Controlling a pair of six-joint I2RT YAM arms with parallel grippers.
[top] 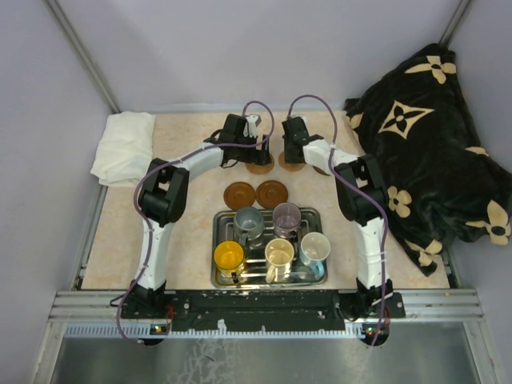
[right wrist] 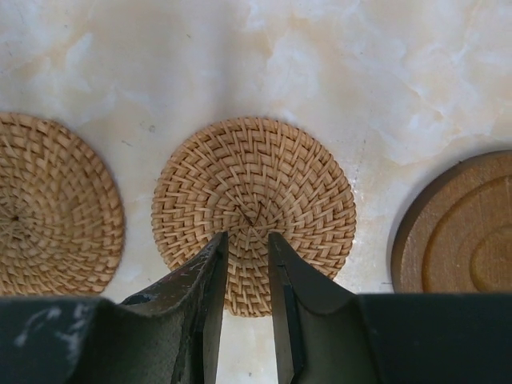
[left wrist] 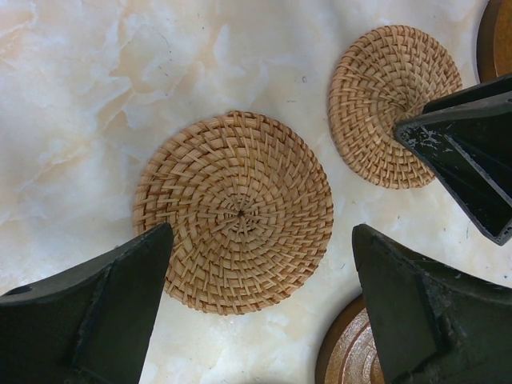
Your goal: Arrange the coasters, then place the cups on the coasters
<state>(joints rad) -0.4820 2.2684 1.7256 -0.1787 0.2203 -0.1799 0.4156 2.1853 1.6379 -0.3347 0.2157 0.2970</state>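
Left claw (left wrist: 262,264): wide open above the centre-frame woven coaster (left wrist: 234,212); straddle its rim before you close
Right claw (right wrist: 246,240): a slit apart, nothing pinched; keep it clear

No legible text or labels anywhere

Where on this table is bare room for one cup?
Bare marble lies between the white cloth, the left arm and the table's left edge, and between that arm and the tray. The far middle, around the woven coasters, is crowded.
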